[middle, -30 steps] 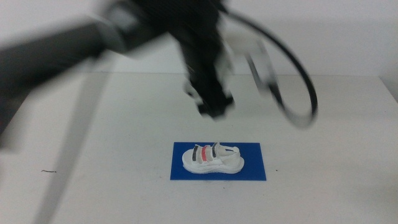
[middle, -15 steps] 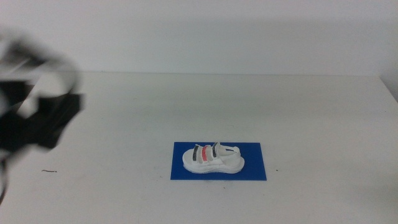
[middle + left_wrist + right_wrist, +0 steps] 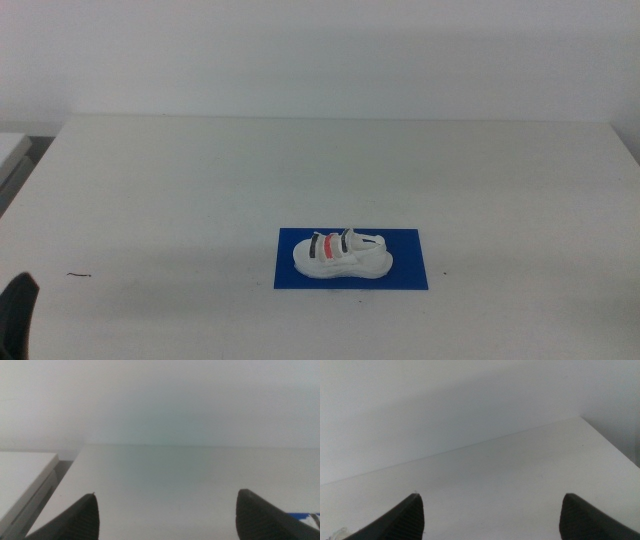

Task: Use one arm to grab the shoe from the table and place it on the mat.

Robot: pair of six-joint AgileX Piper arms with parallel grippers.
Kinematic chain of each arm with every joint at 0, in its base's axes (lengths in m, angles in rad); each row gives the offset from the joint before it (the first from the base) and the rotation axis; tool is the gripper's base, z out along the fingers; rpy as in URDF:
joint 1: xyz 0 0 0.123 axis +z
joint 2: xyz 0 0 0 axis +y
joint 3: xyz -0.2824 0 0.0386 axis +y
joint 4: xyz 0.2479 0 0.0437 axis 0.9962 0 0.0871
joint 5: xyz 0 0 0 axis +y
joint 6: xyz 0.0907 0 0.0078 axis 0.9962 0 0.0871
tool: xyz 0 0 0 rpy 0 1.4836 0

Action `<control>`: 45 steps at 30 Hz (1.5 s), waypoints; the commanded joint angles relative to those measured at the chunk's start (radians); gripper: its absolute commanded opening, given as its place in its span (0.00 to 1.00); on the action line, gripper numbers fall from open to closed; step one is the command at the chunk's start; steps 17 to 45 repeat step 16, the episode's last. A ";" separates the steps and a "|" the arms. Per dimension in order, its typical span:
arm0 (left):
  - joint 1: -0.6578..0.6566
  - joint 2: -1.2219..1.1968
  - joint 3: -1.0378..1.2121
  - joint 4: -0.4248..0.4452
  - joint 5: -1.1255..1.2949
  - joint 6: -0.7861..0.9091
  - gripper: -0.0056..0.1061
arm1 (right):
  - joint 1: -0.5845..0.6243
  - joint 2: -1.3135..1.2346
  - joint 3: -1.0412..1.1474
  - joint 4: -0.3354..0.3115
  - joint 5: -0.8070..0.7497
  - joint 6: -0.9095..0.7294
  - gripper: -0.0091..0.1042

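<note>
1. The surface (image 3: 200, 190) is plain white all over, with one small dark fleck near its left side.
2. The mat (image 3: 405, 270) is solid blue, without any pattern.
3. The shoe (image 3: 342, 256) is white, crossed by two dark straps with one red strap between them.
4. Both pairs of jaws are dark, nearly black.

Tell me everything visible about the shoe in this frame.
The shoe is a small white sandal with a thick pale sole, crossed by two dark straps and one red strap between them. It lies on its sole, lengthwise along the blue mat, inside the mat's edges and left of its centre, with blue showing all around it. Only the mat touches it; no gripper is near. Its material is too small to judge. The left wrist view catches just a sliver of it.
</note>
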 commanded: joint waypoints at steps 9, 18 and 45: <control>0.005 -0.092 0.104 0.133 -0.065 -0.212 0.89 | 0.000 -0.005 0.002 -0.011 -0.004 -0.005 0.78; 0.005 -0.092 0.104 0.133 -0.067 -0.212 0.89 | 0.000 -0.005 0.002 -0.011 -0.004 -0.005 0.78; 0.005 -0.092 0.104 0.133 -0.067 -0.212 0.89 | 0.000 -0.005 0.002 -0.011 -0.004 -0.005 0.78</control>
